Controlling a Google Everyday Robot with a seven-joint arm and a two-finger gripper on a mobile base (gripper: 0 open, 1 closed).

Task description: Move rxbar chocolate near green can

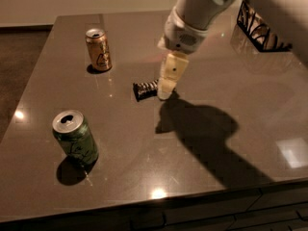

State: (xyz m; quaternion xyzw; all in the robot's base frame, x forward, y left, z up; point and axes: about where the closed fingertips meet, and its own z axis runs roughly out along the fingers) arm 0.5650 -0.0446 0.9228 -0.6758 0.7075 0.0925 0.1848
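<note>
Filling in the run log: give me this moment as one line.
phase: pre-grasp | gripper: at right end of rxbar chocolate | green can: upright, front-left, apart from bar | gold can: upright, back-left
</note>
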